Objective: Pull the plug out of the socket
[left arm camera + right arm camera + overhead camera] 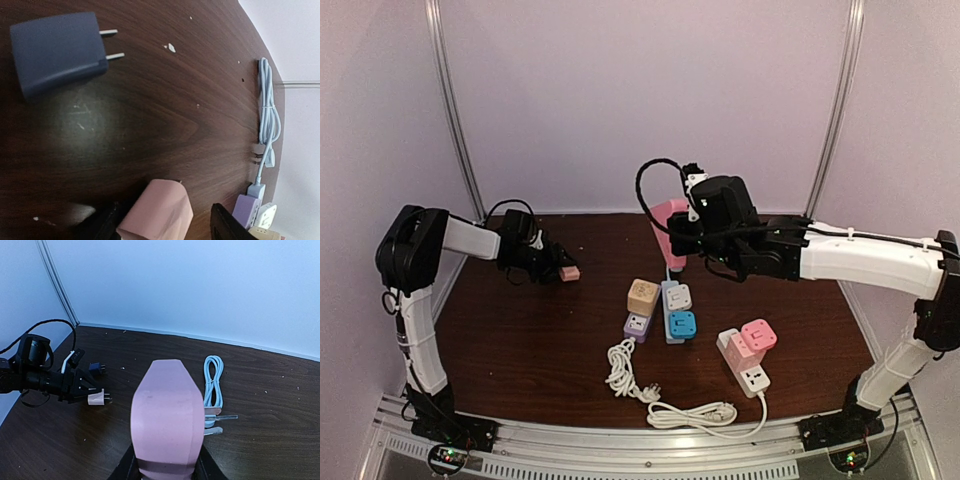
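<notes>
Pale lilac walls are enclosing a dark wood desk [520,340]; the small pink plug [157,212] is lying on it toward the far left corner, joined to no socket, with a dark blue adapter [57,52] lying near it.

The left pincer [558,271] is bracketing this plug and standing partly open; one finger [227,227] is showing a clear gap to the plug's side, while the other appears to be touching it, so nothing is being clamped.

In the right wrist view the plug's long axis is running in line with that pincer, with its pins appearing to point away from the wrist toward the middle of the desk; the left arm is therefore the nearer one.

The right pincer [167,470] is gripping a pink block [167,415], judged to be the socket body, and is holding it clear above the far middle of the desk, well apart from the plug.

Judgement: separation is looking complete; the coming move is calling for a straight retreat along the plug's axis; the touching finger is risking a nudge.
</notes>
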### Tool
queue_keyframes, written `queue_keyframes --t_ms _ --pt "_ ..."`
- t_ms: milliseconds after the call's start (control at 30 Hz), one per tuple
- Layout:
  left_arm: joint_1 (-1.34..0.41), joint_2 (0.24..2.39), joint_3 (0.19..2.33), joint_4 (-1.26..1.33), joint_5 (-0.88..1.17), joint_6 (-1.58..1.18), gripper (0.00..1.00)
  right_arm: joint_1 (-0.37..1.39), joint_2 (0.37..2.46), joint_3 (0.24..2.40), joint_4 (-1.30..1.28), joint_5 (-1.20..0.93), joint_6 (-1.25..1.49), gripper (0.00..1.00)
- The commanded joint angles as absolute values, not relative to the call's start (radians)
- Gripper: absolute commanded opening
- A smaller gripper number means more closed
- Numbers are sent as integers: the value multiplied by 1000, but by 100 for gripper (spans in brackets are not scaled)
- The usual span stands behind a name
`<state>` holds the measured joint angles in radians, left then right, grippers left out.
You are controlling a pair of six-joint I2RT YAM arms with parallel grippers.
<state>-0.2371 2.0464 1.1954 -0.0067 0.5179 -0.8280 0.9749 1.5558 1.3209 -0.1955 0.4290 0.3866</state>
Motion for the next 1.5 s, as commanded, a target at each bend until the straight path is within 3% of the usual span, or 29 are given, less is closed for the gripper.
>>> queue_keyframes --t_ms 0,100,367,767,1100,1467 --pt "-224 2001 1205 -141 410 -758 67 935 1508 1309 -203 451 369 0" --pt "-224 1984 1213 -191 359 -724 79 896 1504 1297 -211 427 371 0" --pt "-225 1881 1205 -279 300 -662 97 793 1521 1285 -260 435 369 0" --pt "-335 1603 1096 -343 284 -594 98 643 1694 1385 -450 703 326 0" --pt "-431 1511 1058 -347 315 -570 98 557 1869 1471 -523 864 294 0" --pt "-493 1476 1070 -350 268 -585 98 457 1978 1474 -432 828 209 0"
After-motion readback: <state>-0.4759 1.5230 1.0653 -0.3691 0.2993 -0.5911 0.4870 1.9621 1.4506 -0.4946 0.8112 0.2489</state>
